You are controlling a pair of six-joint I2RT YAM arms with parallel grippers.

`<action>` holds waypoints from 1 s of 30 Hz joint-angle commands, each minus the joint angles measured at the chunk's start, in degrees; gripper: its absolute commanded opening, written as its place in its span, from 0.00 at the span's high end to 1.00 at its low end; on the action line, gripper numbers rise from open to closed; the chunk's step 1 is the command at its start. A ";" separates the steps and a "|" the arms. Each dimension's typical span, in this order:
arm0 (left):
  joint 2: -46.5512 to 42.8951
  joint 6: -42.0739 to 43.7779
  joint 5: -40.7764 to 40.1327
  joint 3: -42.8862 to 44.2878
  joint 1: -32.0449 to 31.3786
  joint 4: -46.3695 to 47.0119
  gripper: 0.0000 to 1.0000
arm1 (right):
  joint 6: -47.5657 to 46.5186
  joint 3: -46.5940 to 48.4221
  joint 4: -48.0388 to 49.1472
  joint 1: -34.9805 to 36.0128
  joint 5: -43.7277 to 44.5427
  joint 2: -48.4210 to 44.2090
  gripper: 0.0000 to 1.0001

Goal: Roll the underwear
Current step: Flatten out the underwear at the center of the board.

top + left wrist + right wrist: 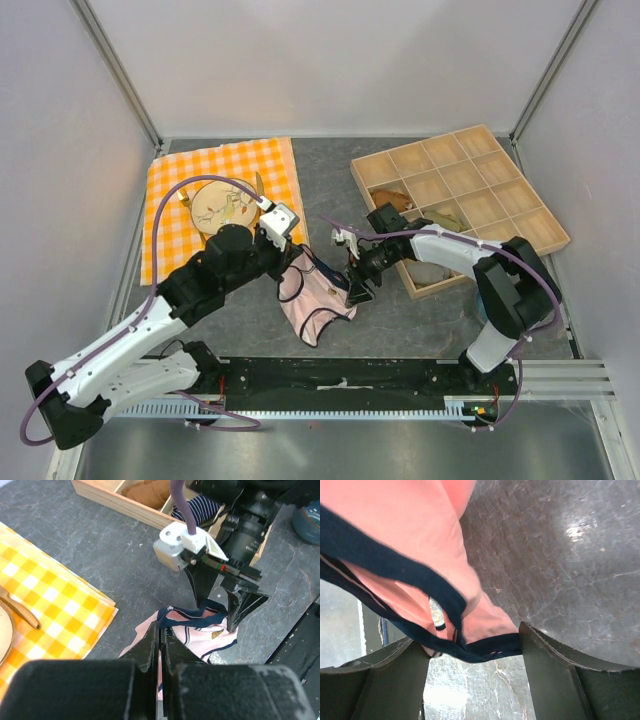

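The underwear [318,305], pale pink with dark navy edging, hangs from my left gripper over the dark table between my two grippers. My left gripper [293,266] is shut on its left edge; in the left wrist view the pink fabric [210,635] runs into the closed fingers of the left gripper [162,630]. My right gripper [358,290] stands at the underwear's right edge, jaws open. In the right wrist view the navy-edged hem [490,647] lies between the spread fingers of the right gripper [470,637], just above the table. The right gripper also shows in the left wrist view [220,607], tips down over the navy band.
An orange checked cloth [220,190] with a wooden plate [222,205] lies at the back left. A wooden compartment tray [460,190] at the back right holds rolled garments, a brown one [147,490] and a blue-striped one [197,509]. A black rail [340,380] runs along the near edge.
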 commanded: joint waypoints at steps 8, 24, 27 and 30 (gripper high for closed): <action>-3.66 -0.95 -1.67 6.11 0.60 -4.39 0.98 | -8.71 3.71 -8.12 1.62 -8.25 0.69 0.70; -10.77 -11.22 -9.57 7.52 0.60 -18.01 0.98 | -18.01 14.59 -17.08 1.70 25.85 -20.48 1.00; -13.49 -14.64 -7.04 6.73 0.60 -19.51 0.98 | -27.56 19.17 -30.77 2.84 16.06 -20.49 1.00; -16.04 -17.90 -0.80 6.38 0.60 -21.44 0.98 | -30.86 18.58 -40.38 8.37 11.62 -21.98 1.00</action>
